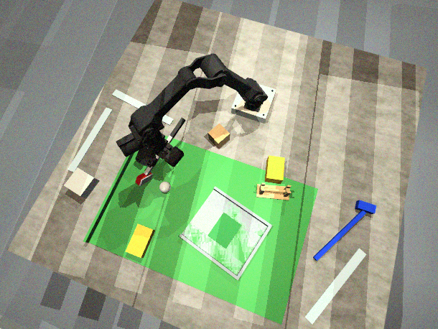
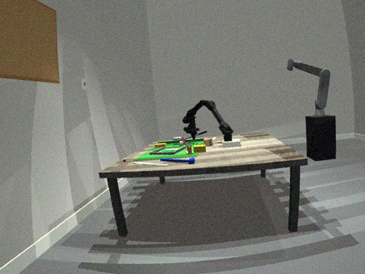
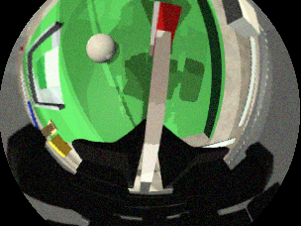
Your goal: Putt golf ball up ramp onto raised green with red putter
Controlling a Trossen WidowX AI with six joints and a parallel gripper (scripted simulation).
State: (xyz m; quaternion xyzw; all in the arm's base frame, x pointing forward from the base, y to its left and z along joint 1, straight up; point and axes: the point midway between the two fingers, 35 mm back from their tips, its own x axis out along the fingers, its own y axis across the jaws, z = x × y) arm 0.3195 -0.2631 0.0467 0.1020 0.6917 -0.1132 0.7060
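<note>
My gripper (image 1: 159, 158) (image 3: 150, 122) is shut on the red putter's shaft (image 3: 158, 74). The shaft slants down to the red head (image 1: 143, 178) (image 3: 169, 20), whose pale face is turned toward the ball. The head is low over the mat; whether it touches the mat is not clear. The white golf ball (image 1: 164, 187) (image 3: 101, 48) lies on the green mat (image 1: 169, 223) (image 3: 79, 104), beside the head with a gap between. The raised green (image 1: 225, 230) is a darker square on the white ramp (image 1: 205, 215), which has grey rails on its sides, beyond the ball.
A yellow block (image 1: 140, 241) lies near the mat's front left. Another yellow block (image 1: 275, 169) and a small wooden stand (image 1: 273, 192) are at the right. A wooden cube (image 1: 219, 135), a beige block (image 1: 80, 183), a blue mallet (image 1: 341, 233) and white strips (image 1: 335, 285) lie around the mat.
</note>
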